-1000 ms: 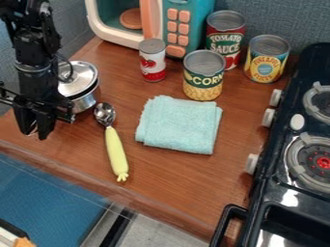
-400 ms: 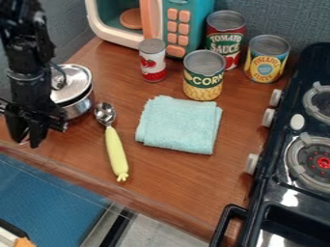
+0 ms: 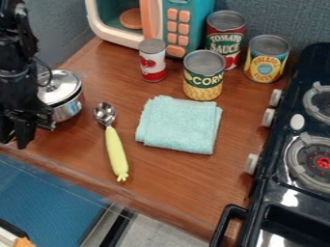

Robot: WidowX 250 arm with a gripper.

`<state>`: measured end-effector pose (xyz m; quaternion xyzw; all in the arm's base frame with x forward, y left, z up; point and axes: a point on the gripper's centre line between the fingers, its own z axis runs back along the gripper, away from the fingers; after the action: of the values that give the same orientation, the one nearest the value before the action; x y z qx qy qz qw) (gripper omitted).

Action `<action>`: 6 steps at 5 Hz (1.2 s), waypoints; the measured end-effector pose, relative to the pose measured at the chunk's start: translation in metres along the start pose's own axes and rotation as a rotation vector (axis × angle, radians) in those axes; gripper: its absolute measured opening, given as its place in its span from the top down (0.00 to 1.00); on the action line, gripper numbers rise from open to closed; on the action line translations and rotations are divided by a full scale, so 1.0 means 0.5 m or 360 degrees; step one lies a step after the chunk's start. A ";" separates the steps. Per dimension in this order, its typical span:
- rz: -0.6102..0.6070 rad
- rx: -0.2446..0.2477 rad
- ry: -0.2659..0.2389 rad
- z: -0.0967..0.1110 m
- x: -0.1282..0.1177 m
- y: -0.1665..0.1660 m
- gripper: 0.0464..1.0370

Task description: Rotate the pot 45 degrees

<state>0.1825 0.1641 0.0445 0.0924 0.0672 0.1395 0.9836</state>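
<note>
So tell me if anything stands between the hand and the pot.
Nothing visible stands between the hand and the pot. The nearby spoon lies to the right of the pot in the picture, not between the two.

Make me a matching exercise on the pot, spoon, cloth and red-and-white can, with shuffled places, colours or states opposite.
1. Pot
2. Spoon
3. Cloth
4. Red-and-white can

A. Folded on the counter
B. Standing by the toy microwave
C. Covered by a lid
D. Yellow-green handle

Pairs: 1-C, 2-D, 3-A, 4-B
</note>
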 end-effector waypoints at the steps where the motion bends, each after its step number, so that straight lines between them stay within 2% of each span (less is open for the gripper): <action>1: 0.0017 -0.0001 0.0001 0.000 -0.001 0.001 0.72; 3: 0.0193 0.0039 0.0036 -0.009 0.007 -0.036 0.72; 4: 0.0298 0.0033 0.0052 0.008 0.021 -0.079 0.72; 5: 0.0573 0.0027 0.0078 0.027 0.035 -0.107 0.72; 6: 0.0902 0.0067 0.0162 0.033 0.050 -0.124 0.72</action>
<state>0.2254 0.1099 0.0454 0.1208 0.0910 0.4117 0.8987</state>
